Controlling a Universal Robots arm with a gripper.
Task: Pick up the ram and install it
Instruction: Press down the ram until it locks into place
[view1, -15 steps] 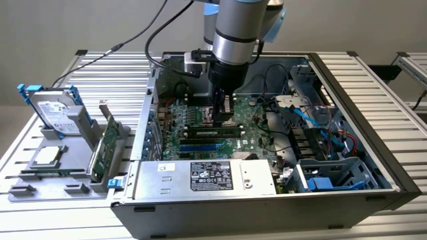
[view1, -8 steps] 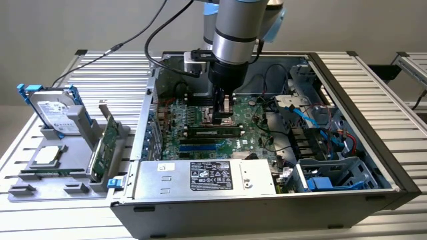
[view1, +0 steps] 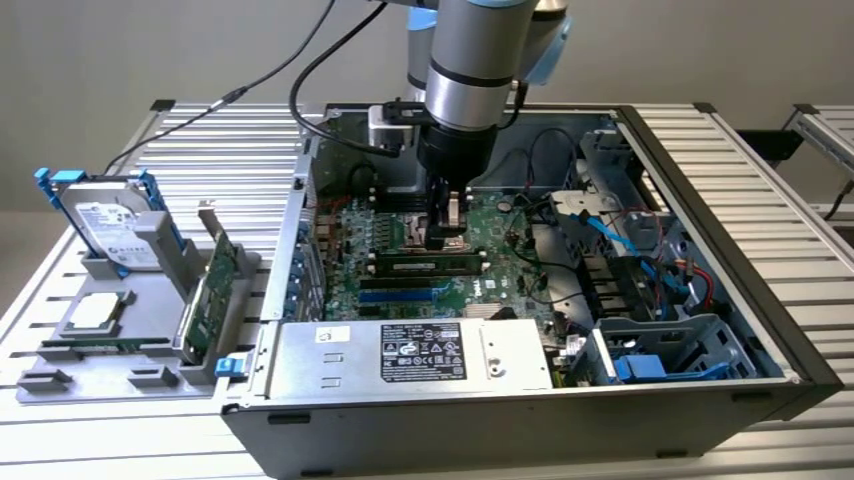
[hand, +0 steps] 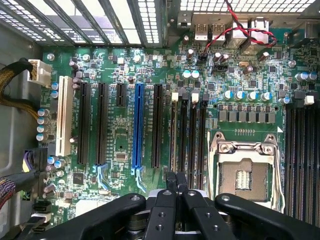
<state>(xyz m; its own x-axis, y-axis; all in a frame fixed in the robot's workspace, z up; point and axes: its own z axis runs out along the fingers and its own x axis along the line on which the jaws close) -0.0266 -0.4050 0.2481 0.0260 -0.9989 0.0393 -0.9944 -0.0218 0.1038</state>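
Gripper (view1: 451, 238) hangs straight down from the arm, deep inside the computer case (view1: 747, 330), fingers (hand: 171, 182) squeezed together with nothing seen between them. From outside, the ram (view1: 427, 265) sits on the green board (view1: 501, 240), just beside the fingertips. The wrist view looks down on long slots (hand: 139, 125) and a square metal socket (hand: 244, 172). Wires (view1: 627, 235) and the case walls crowd close.

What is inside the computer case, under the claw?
Under the shut claw, inside the case, lies the green motherboard with black slots, one blue slot and the open CPU socket. The claw covers the near ends of the slots right below it.
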